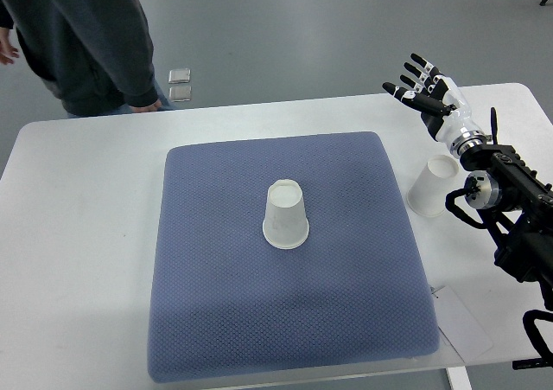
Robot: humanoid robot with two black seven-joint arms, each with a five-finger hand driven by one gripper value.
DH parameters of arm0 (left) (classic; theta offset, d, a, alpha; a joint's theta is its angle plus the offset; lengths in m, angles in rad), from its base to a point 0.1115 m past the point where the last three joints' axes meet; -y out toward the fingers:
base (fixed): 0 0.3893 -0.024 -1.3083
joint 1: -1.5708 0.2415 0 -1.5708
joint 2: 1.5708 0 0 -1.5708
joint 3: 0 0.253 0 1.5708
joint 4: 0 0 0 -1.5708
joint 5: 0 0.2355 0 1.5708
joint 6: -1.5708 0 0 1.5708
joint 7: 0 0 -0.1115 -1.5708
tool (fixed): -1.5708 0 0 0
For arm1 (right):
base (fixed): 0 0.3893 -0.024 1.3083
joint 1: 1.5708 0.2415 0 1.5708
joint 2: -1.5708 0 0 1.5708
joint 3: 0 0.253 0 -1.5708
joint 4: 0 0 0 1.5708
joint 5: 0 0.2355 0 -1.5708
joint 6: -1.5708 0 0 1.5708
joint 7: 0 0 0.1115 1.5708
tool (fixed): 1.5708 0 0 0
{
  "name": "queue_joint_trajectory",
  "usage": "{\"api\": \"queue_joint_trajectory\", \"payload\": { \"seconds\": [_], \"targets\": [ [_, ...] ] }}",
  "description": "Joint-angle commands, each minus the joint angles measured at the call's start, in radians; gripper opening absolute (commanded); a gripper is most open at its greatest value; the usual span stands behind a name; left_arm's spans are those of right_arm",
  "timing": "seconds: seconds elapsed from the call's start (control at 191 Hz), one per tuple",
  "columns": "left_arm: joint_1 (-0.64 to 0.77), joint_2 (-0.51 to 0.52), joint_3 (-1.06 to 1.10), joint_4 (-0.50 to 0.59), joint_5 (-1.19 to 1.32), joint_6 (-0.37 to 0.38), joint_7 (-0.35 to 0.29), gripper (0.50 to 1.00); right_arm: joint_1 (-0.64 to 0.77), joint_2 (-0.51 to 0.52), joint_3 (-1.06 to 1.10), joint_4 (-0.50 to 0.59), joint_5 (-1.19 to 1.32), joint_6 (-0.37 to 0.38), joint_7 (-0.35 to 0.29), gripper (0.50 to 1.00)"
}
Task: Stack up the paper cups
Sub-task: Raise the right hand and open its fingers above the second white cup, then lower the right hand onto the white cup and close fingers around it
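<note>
A white paper cup (286, 215) stands upside down near the middle of the blue-grey mat (216, 321). A second white paper cup (430, 187) stands upside down on the white table, just off the mat's right edge. My right hand (422, 89) is raised above the table's far right part, beyond that second cup, with its fingers spread and holding nothing. The right arm (505, 200) runs in from the right edge, close beside the second cup. The left arm does not show.
A person in a dark top (82, 35) stands at the table's far left edge, one hand (147, 106) at the edge. Two small silver squares (180, 84) lie on the floor beyond. A sheet of paper (462, 321) lies at the mat's near right corner.
</note>
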Motion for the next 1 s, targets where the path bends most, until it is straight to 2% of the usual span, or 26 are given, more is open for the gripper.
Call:
{"api": "queue_joint_trajectory", "payload": {
  "seconds": [0.0,0.496,0.7,0.862,0.993],
  "targets": [
    [0.000,0.000,0.000,0.000,0.000,0.000,0.000,1.000,0.003,0.000,0.000,0.000,0.000,-0.002,0.000,0.932],
    [0.000,0.000,0.000,0.000,0.000,0.000,0.000,1.000,0.009,-0.016,0.001,0.003,-0.002,0.000,0.000,0.932],
    [0.000,0.000,0.000,0.000,0.000,0.000,0.000,1.000,0.014,-0.036,-0.022,0.049,-0.015,0.014,-0.001,0.932],
    [0.000,0.000,0.000,0.000,0.000,0.000,0.000,1.000,0.037,-0.162,-0.158,0.121,-0.054,0.063,-0.001,0.930],
    [0.000,0.000,0.000,0.000,0.000,0.000,0.000,1.000,0.102,-0.302,-0.313,0.173,-0.213,0.107,0.018,0.930]
  ]
}}
